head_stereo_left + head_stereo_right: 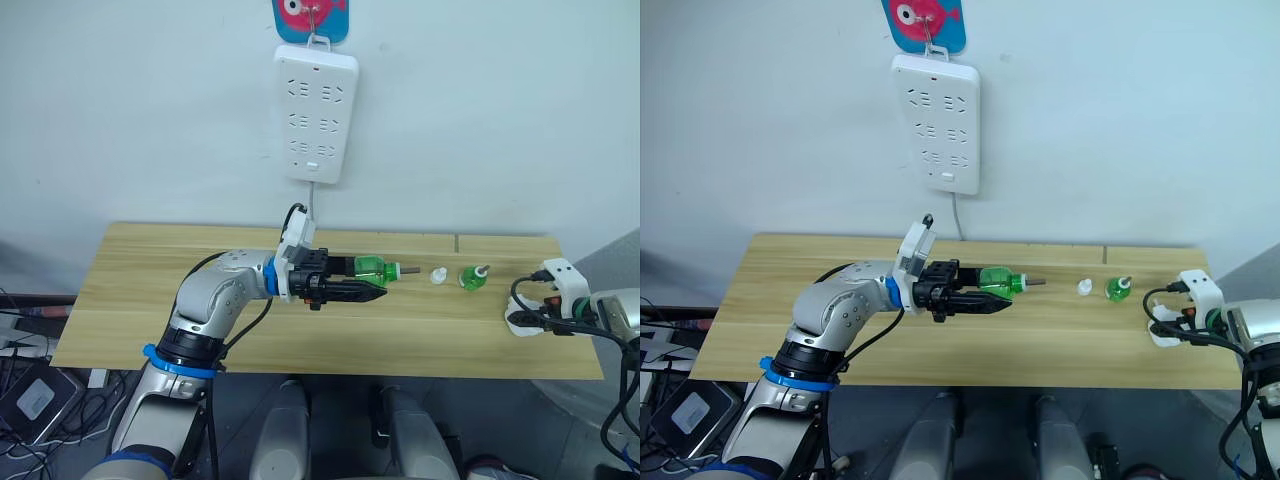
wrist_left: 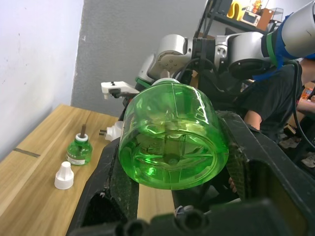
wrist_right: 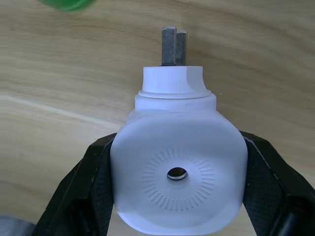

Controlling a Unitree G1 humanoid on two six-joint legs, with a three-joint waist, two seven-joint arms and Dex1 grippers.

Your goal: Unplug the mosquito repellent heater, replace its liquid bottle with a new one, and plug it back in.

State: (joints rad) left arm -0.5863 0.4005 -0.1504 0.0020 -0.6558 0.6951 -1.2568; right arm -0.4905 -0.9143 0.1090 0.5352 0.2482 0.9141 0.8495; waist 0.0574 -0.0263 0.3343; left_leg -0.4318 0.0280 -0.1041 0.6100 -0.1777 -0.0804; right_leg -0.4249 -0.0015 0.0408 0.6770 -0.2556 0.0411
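Desk point(image 1: 150, 300) w/ light wood top under a white wall; a white power strip point(image 1: 316, 112) hangs on that wall above mid-desk, all sockets empty, so the heater is already unplugged.

Your left arm reaches across mid-desk, left pincer point(image 1: 368, 290) clamped on a full green bottle point(image 1: 369, 267) held on its side well above the wood, wick end pointing toward your right. In the left wrist view the fingers point(image 2: 106, 169) press both flanks of the bottle's round base; grip looks snug, not crushing.

At the desk's right edge your right pincer point(image 3: 174, 172) holds the mosquito repellent heater point(image 3: 177, 167) by its two sides, jaws spread about the body's width, prongs pointing sideways, low over the desk.

Between the two pincers, upright on the wood: a smaller green bottle point(image 1: 472, 276) w/ its wick exposed, prob. the spent one, and just beside it, on the left pincer's side, a tiny white cap point(image 1: 438, 274).

Step in hand, by my read: mate new bottle to heater. Bring both together over open desk, clear of the spent bottle and cap. Line the wick up w/ the heater's socket before pushing; an off-axis entry could snap or bend it. Keep the right grip firm while the left turns or presses the bottle home.
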